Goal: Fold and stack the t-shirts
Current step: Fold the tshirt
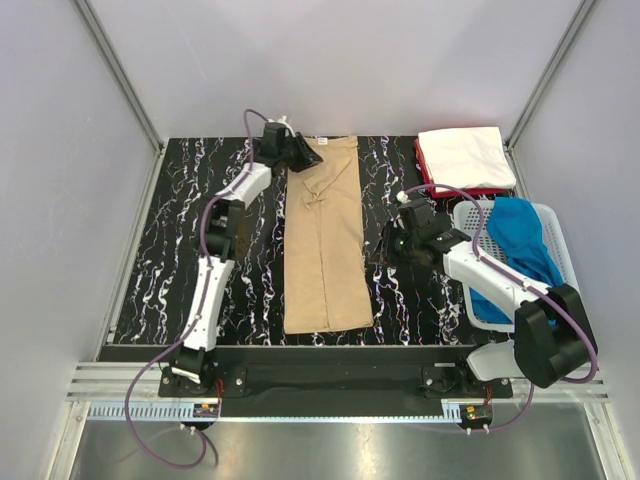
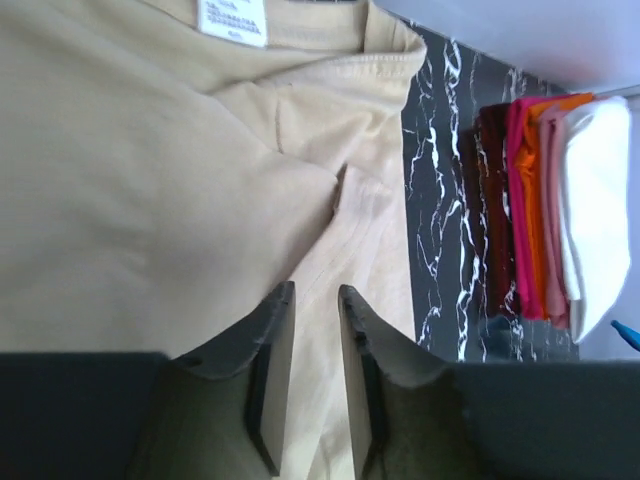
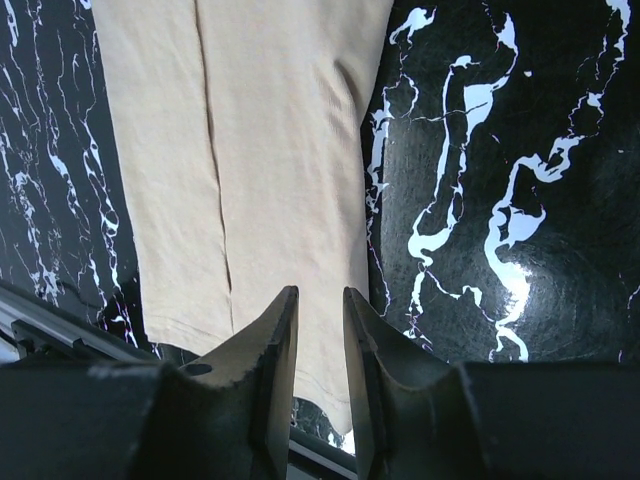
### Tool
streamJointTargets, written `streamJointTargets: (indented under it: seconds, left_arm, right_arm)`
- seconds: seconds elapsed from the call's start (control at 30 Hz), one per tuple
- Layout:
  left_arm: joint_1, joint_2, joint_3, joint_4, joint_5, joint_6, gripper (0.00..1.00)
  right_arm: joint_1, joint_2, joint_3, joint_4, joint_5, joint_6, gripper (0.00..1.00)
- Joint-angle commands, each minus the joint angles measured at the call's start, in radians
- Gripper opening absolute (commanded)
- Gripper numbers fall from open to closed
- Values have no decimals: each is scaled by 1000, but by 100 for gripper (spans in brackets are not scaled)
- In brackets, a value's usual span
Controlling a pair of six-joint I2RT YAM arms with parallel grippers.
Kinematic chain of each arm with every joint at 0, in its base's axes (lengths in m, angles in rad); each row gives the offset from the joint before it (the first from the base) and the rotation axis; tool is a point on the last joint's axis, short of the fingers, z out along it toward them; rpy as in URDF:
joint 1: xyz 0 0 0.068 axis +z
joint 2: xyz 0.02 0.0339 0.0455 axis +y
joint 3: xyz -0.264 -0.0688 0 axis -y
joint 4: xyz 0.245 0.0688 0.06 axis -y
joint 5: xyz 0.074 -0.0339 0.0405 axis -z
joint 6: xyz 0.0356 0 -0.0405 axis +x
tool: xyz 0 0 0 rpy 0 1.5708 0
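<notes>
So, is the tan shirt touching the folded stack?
Apart. The top view shows bare black table between the tan shirt and the folded stack; the left wrist view shows the same gap.

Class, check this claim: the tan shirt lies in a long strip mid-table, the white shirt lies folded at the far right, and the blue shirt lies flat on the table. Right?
One error: the blue shirt lies in the white basket, not on the table, as the top external view shows. The tan shirt in a long strip and the white shirt at the far right stand.
</notes>
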Motion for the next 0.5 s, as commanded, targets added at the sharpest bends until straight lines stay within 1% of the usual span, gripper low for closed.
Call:
streamJointTargets:
  seconds: [0.0,0.03,0.07,0.1,0.13,0.17,0.2,0.23,0.27,0.3,0.33,0.37,0.4,0.43,0.47]
  left_arm:
    - [36,-247,-164,147,112,-15,33]
    - [34,-331,-215,143,137,-1,34]
    - [30,-378,-328,132,155,18,36]
    - [24,-424,-383,132,169,24,37]
    - [21,-506,-445,128,192,28,37]
    - [7,-551,-568,123,201,42,38]
    - [-1,-597,-630,108,204,54,38]
    - [-21,-693,-701,89,177,70,39]
    - [-33,-746,-844,89,163,82,41]
    - [-47,-844,-911,89,146,103,42]
    - [-62,-890,-972,78,85,119,43]
    - [-96,-932,-1076,33,56,149,43]
    - [-113,-970,-1126,14,42,165,43]
    - [-130,-1040,-1173,-3,14,179,43]
    - [-165,-1076,-1259,-44,-12,197,43]
  right_arm:
    - [-2,2,29,26,28,-2,32]
    - [-4,1,25,29,23,-2,33]
    - [-2,-2,8,27,17,-1,33]
    - [-4,-1,-1,29,8,8,34]
    - [-4,-7,-12,29,-17,13,35]
    - [-4,-13,-26,29,-29,18,35]
    - [-4,-17,-58,32,-41,28,37]
    - [-4,-27,-75,36,-72,33,38]
    - [-2,-31,-111,41,-84,38,39]
    - [-1,-48,-135,45,-109,51,41]
    - [-1,-56,-159,53,-123,60,42]
    - [2,-68,-203,70,-135,74,43]
    - [5,-89,-227,76,-150,82,45]
    - [8,-103,-248,79,-152,90,45]
    - [11,-114,-268,93,-150,96,45]
